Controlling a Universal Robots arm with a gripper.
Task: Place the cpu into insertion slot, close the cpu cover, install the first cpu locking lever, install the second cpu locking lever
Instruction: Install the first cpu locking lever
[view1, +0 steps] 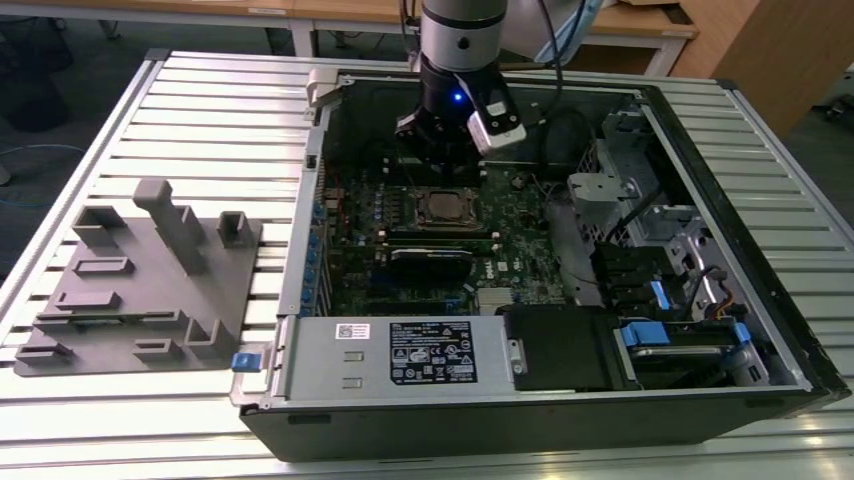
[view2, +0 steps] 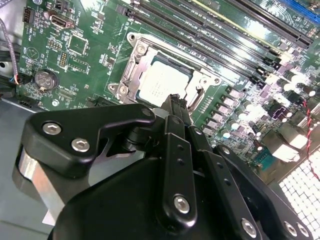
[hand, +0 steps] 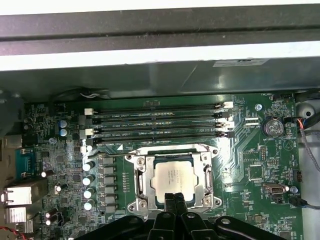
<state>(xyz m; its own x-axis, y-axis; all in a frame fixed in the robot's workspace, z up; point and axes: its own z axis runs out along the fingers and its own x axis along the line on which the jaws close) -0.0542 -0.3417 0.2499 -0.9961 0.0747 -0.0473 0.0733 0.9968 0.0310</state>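
Observation:
The cpu (hand: 172, 181), a pale silvery square, lies in the insertion slot (hand: 136, 206) on the green board. The cpu cover (hand: 142, 180), a silvery frame plate, lies flat around it, and the chip shows through its window. In the first wrist view my gripper (hand: 175, 201) is at the socket's edge, its two black fingers pressed together with nothing between them. The second wrist view has the gripper (view2: 175, 102) just over the rim beside the cpu (view2: 160, 85). In the exterior view the socket (view1: 447, 208) sits mid-board, below the arm (view1: 461, 60).
The board lies inside an open computer case (view1: 747, 330) on a slatted table. Long black memory slots (hand: 157, 125) run beside the socket. A black card (view1: 434, 262), a power supply (view1: 400, 350) and a drive cage (view1: 641, 200) crowd around. A grey fixture (view1: 134, 280) stands at the exterior view's left.

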